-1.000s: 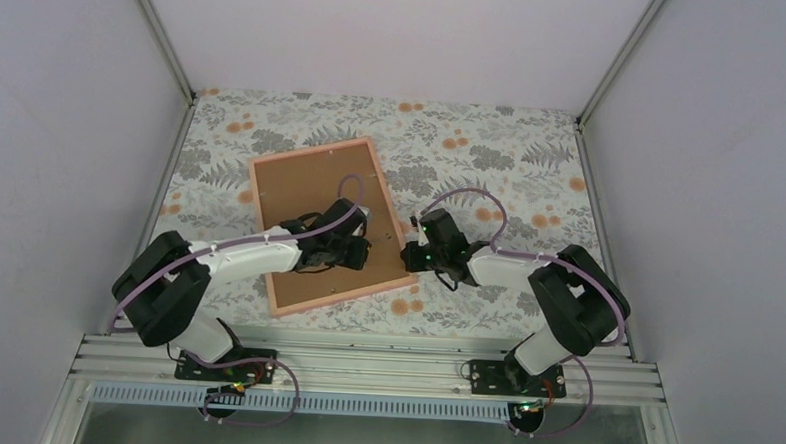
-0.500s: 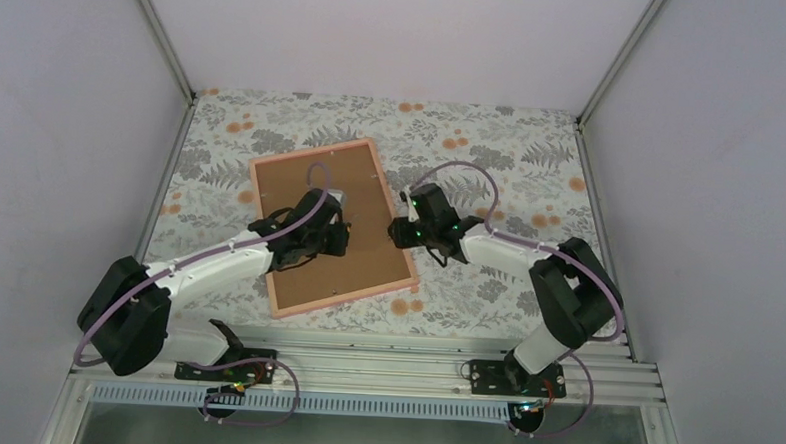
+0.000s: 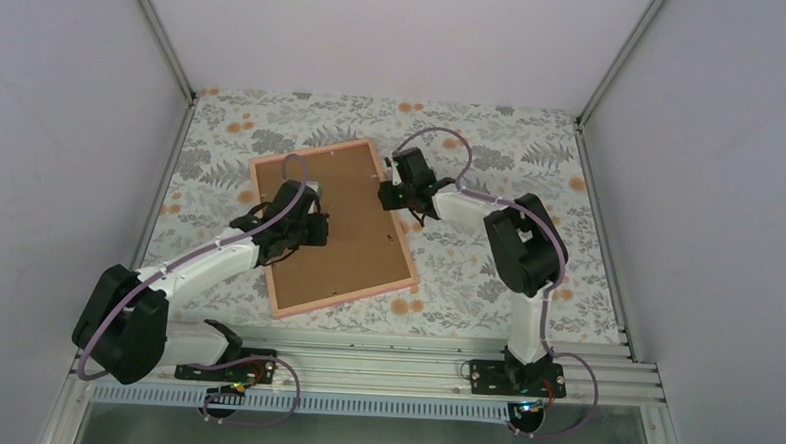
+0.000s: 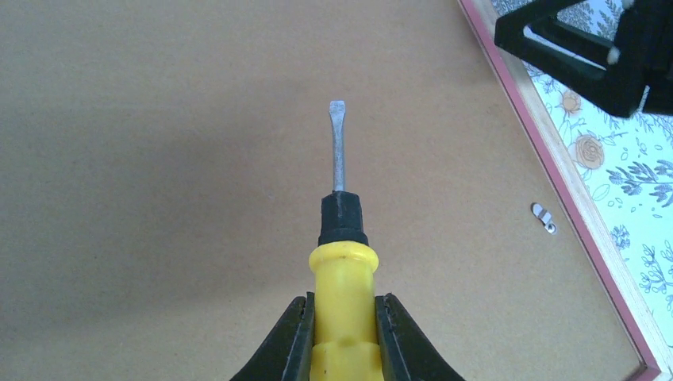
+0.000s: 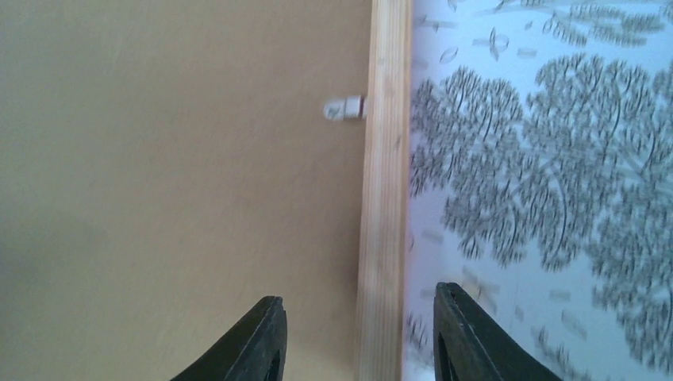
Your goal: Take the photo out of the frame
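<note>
Currently frame (image 3: 344, 296) face down, brown backing board (image 3: 354, 230) up, photo hidden

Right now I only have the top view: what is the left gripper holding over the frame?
Observer: A yellow-handled flat screwdriver, clamped in the left gripper.
Operator: Is its tip working on anything?
Observer: No. It points at bare backing. A silver clip lies off to its right, near the frame.
Operator: And the right gripper?
Observer: The right gripper is open, one finger on each side of the frame's wooden rail, with a white clip ahead of it.
</note>
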{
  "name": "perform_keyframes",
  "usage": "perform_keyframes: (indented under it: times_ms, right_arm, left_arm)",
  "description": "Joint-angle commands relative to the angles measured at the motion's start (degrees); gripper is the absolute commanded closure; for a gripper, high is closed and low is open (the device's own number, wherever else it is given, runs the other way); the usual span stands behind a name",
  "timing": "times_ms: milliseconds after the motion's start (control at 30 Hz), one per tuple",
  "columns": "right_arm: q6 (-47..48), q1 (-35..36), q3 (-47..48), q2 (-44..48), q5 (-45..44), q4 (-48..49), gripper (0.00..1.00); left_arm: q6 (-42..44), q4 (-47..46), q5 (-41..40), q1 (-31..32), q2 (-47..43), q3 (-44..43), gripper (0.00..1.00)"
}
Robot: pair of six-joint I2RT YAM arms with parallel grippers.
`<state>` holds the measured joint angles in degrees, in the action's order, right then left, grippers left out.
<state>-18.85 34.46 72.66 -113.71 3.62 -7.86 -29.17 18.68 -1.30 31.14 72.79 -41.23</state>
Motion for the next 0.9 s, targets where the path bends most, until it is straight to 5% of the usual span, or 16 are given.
perform_keyframes:
  times_ms: [0, 400, 633, 867]
  right_arm:
    - [2.57, -1.14, 5.87, -4.71, -1.09, -0.73, 0.62]
    - [3.62, -1.98, 12.18, -11.5, 0.54, -1.9, 0.74]
    - [3.16, -2.12, 8.89, -9.94, 0.92, -1.99, 0.93]
    - [1.49, -2.16, 2.04, -5.6, 2.19, 0.11, 0.96]
  left_arm:
    - [2.35, -1.58, 1.09, -0.95, 0.15, -0.82, 0.98]
    - [3.57, -4.54, 2.24, -1.34, 3.93, -2.85, 0.97]
    - [3.65, -6.66, 4.24, -1.34, 6.76, -4.87, 0.98]
    - [3.39, -10.97, 8.84, -1.34, 10.65, -6.48, 0.98]
